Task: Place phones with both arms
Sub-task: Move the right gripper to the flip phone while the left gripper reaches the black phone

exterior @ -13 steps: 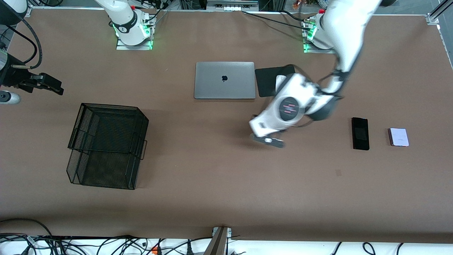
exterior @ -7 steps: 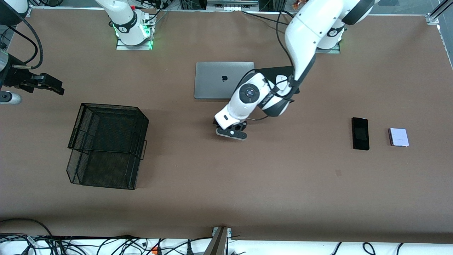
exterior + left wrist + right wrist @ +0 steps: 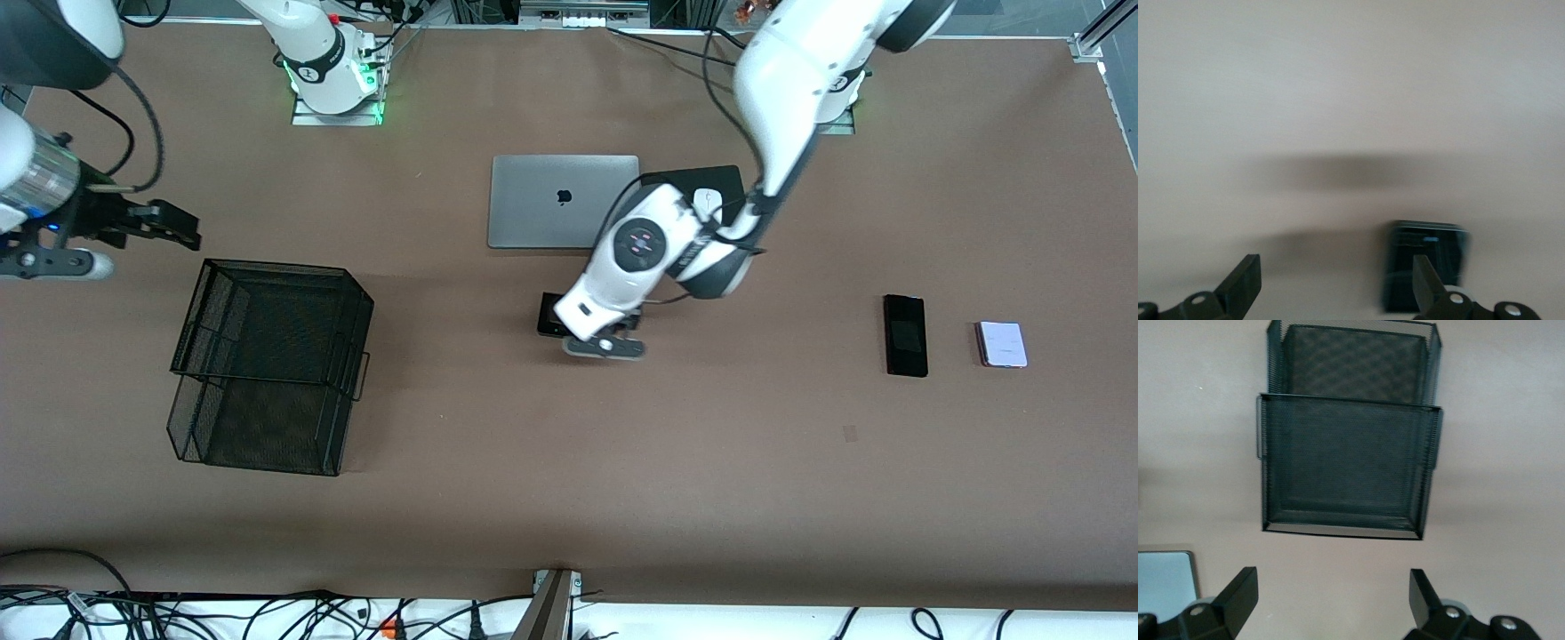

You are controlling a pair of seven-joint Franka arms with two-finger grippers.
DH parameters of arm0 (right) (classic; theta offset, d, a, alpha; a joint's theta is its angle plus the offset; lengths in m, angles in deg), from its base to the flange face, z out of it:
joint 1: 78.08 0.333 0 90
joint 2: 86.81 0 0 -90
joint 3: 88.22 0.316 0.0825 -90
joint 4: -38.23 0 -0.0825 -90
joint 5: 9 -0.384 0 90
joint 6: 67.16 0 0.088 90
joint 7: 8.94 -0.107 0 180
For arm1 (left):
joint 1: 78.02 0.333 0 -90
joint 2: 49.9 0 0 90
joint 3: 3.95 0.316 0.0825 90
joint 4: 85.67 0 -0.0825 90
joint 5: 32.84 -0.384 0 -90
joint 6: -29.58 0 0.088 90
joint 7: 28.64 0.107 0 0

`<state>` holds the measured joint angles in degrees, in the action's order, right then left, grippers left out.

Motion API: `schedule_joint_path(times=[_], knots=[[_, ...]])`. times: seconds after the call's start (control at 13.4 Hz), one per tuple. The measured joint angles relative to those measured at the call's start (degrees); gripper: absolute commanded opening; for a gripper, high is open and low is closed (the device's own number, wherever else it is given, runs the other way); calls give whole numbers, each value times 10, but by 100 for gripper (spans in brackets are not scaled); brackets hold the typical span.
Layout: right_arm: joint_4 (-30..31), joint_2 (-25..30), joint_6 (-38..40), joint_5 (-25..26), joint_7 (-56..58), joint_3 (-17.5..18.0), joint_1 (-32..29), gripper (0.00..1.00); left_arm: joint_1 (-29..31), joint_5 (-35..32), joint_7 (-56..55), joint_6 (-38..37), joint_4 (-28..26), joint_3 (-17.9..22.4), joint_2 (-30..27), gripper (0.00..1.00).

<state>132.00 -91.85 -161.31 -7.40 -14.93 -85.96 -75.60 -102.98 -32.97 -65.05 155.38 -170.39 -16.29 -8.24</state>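
A small squarish black phone (image 3: 548, 316) (image 3: 1425, 265) lies flat on the brown table, nearer to the front camera than the laptop. My left gripper (image 3: 594, 336) (image 3: 1336, 267) hangs open just beside it, holding nothing; one finger (image 3: 1423, 280) overlaps the phone's edge in the left wrist view. A long slim black phone (image 3: 905, 335) and a pale lilac-white phone (image 3: 1002, 344) lie side by side toward the left arm's end. My right gripper (image 3: 178, 231) (image 3: 1331, 581) is open and empty, over the table beside the mesh tray.
A black wire-mesh tray (image 3: 267, 364) (image 3: 1348, 467) of two tiers stands toward the right arm's end. A closed grey laptop (image 3: 564, 202) (image 3: 1163, 577) lies mid-table near the bases, with a white mouse (image 3: 707, 197) on a black pad (image 3: 676, 209) beside it.
The left arm swung from near the mouse pad to a spot nearer the camera than the laptop. Its gripper opened, leaving the small black phone on the table. The right gripper shifted toward the tray.
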Motion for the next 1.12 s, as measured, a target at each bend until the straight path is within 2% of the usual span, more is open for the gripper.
schedule_joint_path(times=[0.22,0.45,0.67,0.82,0.97,1.12], knots=[[0,-22,-34,-10,-123,3,84,100,104,-46,11,-169,0,11,-51,100],[-9,-73,-90,-17,-305,6,204,100,214,-101,146,-212,-2,12,-58,100],[-101,-180,-122,-17,-489,7,322,100,291,-116,270,-214,-12,15,-58,100],[-171,-262,-159,-17,-576,7,378,100,340,-136,321,-206,-29,17,-55,100],[-200,-318,-193,-17,-607,5,408,100,385,-146,340,-139,-67,18,-49,100],[-204,-354,-208,-16,-611,4,417,100,408,-147,347,-36,-129,17,-46,100]])
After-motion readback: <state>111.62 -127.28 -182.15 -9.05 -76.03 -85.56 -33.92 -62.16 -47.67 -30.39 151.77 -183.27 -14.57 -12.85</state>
